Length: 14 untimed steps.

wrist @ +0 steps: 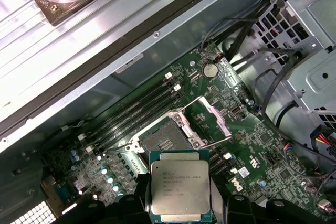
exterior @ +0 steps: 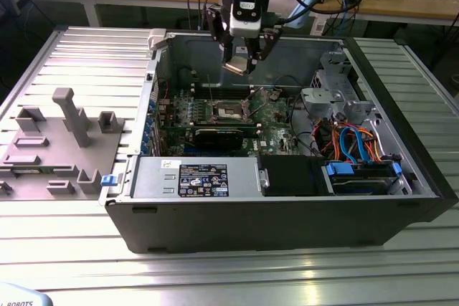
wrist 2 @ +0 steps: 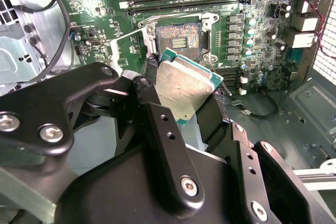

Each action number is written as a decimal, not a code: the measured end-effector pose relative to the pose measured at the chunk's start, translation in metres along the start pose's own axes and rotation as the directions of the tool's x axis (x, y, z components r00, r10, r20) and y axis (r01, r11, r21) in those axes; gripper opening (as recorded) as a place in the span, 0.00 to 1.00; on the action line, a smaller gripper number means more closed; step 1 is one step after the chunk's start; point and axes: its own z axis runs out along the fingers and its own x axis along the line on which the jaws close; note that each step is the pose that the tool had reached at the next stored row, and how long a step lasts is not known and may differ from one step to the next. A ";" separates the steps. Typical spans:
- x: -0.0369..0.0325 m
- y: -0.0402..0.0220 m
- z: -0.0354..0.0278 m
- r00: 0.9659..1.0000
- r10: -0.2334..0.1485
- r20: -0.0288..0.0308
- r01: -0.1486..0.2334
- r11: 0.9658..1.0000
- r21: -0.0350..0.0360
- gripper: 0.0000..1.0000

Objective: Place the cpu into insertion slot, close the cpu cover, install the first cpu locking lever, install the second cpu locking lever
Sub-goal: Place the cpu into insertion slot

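My gripper (exterior: 237, 63) hangs inside the open computer case, above the green motherboard (exterior: 269, 116). It is shut on the cpu (exterior: 236, 67), a flat square chip with a silver-grey top, held by two opposite edges in both wrist views (wrist 2: 185, 85) (wrist: 179, 184). The insertion slot (wrist: 163, 141) lies uncovered on the board below, its dark pin field showing (wrist 2: 178, 38) (exterior: 229, 111). The cpu is well above it and apart from it. The cpu cover (wrist: 210, 116), a thin metal frame, stands swung open at one side of the slot.
Memory slots (wrist: 131, 116) run along one side of the socket. A grey power supply (exterior: 201, 177) and a drive bay with blue and orange cables (exterior: 358, 152) fill the case's near side. A grey fixture block (exterior: 64, 134) sits on the table at the exterior view's left.
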 end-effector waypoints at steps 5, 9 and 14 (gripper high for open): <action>0.0000 0.0000 0.0000 1.000 0.008 0.000 -0.008 1.000 0.000 0.54; 0.0000 0.0000 0.0000 1.000 0.014 0.001 -0.014 1.000 0.000 0.54; 0.0000 0.0000 0.0000 1.000 0.021 0.001 -0.021 1.000 0.000 0.54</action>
